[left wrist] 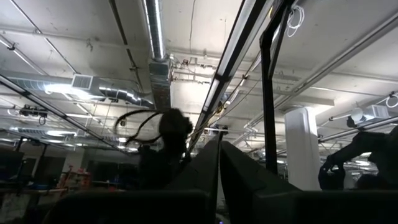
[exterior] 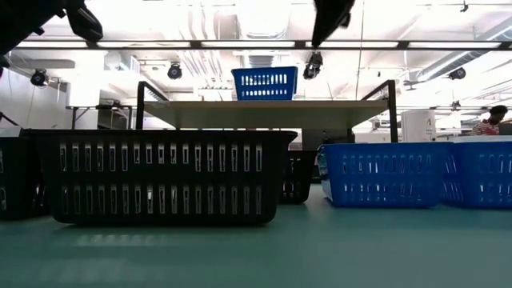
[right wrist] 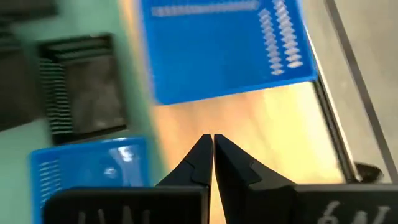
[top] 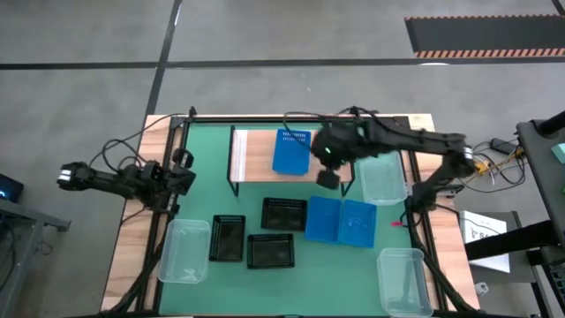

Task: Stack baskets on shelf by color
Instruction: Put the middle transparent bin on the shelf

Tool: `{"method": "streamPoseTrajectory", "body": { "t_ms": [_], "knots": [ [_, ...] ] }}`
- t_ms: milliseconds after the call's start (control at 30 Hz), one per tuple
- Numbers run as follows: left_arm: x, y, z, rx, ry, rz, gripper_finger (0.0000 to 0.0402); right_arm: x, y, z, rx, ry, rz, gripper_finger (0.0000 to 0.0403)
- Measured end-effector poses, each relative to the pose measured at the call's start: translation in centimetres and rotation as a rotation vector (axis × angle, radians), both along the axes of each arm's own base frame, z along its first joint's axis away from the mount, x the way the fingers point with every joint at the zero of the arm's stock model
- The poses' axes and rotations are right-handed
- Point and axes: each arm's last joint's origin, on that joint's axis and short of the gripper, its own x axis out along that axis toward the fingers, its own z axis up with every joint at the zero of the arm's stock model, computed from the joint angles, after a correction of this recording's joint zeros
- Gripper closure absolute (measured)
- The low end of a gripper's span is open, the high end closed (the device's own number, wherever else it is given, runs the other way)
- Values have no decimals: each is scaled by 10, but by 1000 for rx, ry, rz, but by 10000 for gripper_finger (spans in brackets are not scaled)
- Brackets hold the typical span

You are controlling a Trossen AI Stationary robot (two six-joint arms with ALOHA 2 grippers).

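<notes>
One blue perforated basket (top: 291,152) (exterior: 264,82) (right wrist: 224,43) sits by its base on the shelf's wood-grain top (top: 256,155) (right wrist: 273,118). My right gripper (top: 328,177) (right wrist: 212,140) hovers shut and empty above the shelf's right end, just right of that basket. Two more blue baskets (top: 323,219) (top: 358,223) rest side by side on the green table. Three black mesh baskets (top: 283,213) (top: 227,238) (top: 270,251) sit left of them. Three clear tubs (top: 184,251) (top: 383,179) (top: 404,281) stand on the table. My left gripper (top: 181,172) (left wrist: 219,149) waits shut at the table's left edge, pointing upward.
The shelf's thin black legs (exterior: 141,104) (exterior: 391,108) stand on the green mat near the far edge. Bare shelf board lies left of the blue basket. Cables run along the table's far and right edges (top: 477,163). A person (exterior: 490,120) shows far back in the room.
</notes>
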Motion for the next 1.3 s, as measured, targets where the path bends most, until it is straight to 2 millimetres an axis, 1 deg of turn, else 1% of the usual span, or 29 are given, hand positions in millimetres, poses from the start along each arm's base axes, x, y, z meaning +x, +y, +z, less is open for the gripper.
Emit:
{"method": "streamPoseTrajectory", "body": {
  "t_ms": [133,267,333,433,533,667,800,833,900,967,1067,1133,1233,1300],
  "knots": [
    [5,-1,-2,-31,31,-27,402,-14,41,0,-8,-131,103,394],
    [11,-2,-3,-91,52,-74,402,-27,78,-8,-30,-259,217,394],
    [14,-2,-3,-100,57,-83,402,-34,94,-15,-73,-309,261,394],
    [20,-3,-2,-113,64,-93,402,-42,116,-28,-144,-374,326,394],
    [28,-5,-1,-112,97,-93,402,-48,135,-44,-172,-432,412,394],
    [42,-8,-1,-107,132,-97,402,-51,152,-68,-201,-528,518,394],
    [56,-11,7,-103,120,-110,402,-50,155,-92,-236,-649,591,394],
    [60,-12,8,-98,127,-119,402,-50,154,-98,-236,-670,615,394],
    [68,-15,17,-111,104,-143,402,-50,150,-109,-248,-697,656,394],
    [75,-18,19,-127,121,-170,402,-51,144,-116,-262,-722,671,394],
    [87,-24,19,-123,163,-196,402,-56,130,-118,-259,-752,662,394],
    [93,-28,23,-122,158,-209,402,-59,118,-115,-250,-776,651,394],
    [102,-32,22,-117,183,-219,402,-63,98,-106,-240,-824,658,394],
    [106,-34,24,-117,184,-221,402,-65,85,-104,-233,-839,651,394]
  ]
}}
